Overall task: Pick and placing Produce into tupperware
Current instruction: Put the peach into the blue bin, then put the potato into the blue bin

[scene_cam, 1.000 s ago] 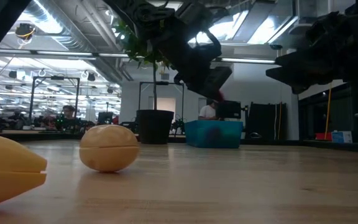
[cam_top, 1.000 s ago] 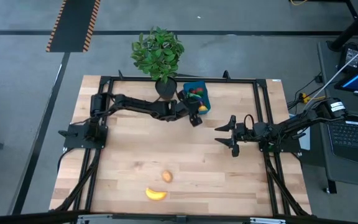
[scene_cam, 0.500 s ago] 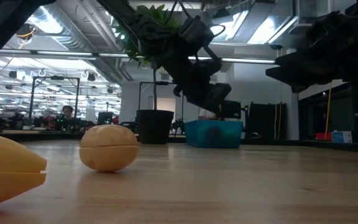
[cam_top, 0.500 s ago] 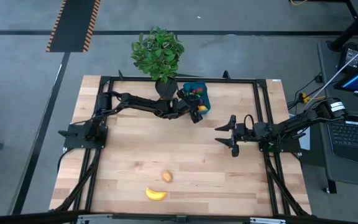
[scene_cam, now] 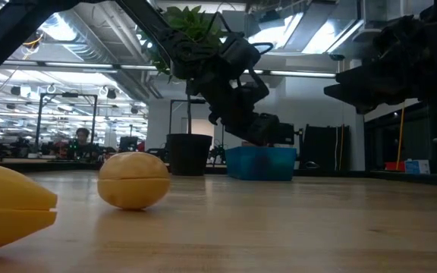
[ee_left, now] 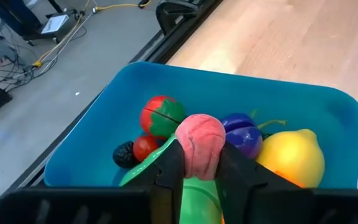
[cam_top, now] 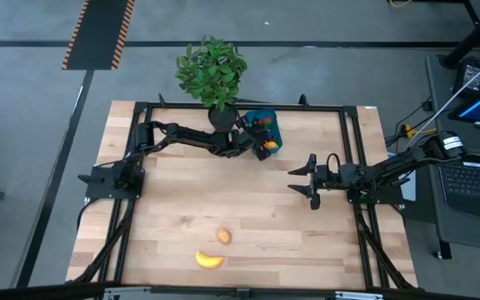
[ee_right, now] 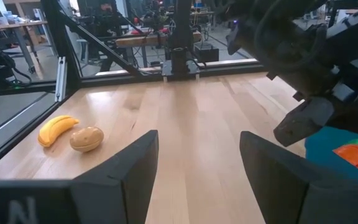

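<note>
Two arms show; the left gripper (ee_left: 199, 163) reaches over the blue tupperware (ee_left: 92, 134), fingers clamped on a pink fruit (ee_left: 201, 145); the right gripper (cam_top: 300, 181) hovers mid-table, fingers apart.

Blue tupperware (ee_left: 104, 124), pink fruit (ee_left: 201, 144), yellow lemon (ee_left: 291, 155), yellow banana (cam_top: 209, 260), tan potato (cam_top: 223, 237)

Overhead, table-level and two wrist views share the table (cam_top: 248, 217).
</note>
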Controlling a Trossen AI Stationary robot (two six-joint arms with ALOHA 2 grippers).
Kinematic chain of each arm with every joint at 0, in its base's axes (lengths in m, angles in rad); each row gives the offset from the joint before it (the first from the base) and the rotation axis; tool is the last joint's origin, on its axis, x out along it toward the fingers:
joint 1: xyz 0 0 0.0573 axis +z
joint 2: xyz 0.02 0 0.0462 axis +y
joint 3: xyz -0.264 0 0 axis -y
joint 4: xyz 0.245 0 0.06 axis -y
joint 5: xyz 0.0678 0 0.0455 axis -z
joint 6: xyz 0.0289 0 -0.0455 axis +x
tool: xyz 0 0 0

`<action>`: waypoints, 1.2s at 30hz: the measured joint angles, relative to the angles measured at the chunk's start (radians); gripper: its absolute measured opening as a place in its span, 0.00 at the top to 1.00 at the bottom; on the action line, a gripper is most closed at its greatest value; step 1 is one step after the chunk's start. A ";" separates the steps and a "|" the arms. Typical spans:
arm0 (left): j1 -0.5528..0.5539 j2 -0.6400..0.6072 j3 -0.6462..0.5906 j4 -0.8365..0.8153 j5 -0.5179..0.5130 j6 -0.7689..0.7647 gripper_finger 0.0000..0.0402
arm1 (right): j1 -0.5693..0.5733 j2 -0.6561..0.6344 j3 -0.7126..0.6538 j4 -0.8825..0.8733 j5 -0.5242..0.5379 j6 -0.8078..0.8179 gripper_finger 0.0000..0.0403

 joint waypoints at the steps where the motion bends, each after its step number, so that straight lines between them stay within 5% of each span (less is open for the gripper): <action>1: 0.000 0.000 0.000 0.001 0.000 0.000 0.82 | 0.000 0.000 0.000 0.000 0.000 0.000 0.44; 12: 0.000 0.000 0.000 0.027 -0.001 0.082 0.68 | 0.000 0.000 0.000 -0.005 0.000 0.000 0.44; 36: -0.064 -0.005 0.000 0.045 -0.002 0.157 0.62 | 0.000 0.000 0.000 -0.004 0.000 0.003 0.44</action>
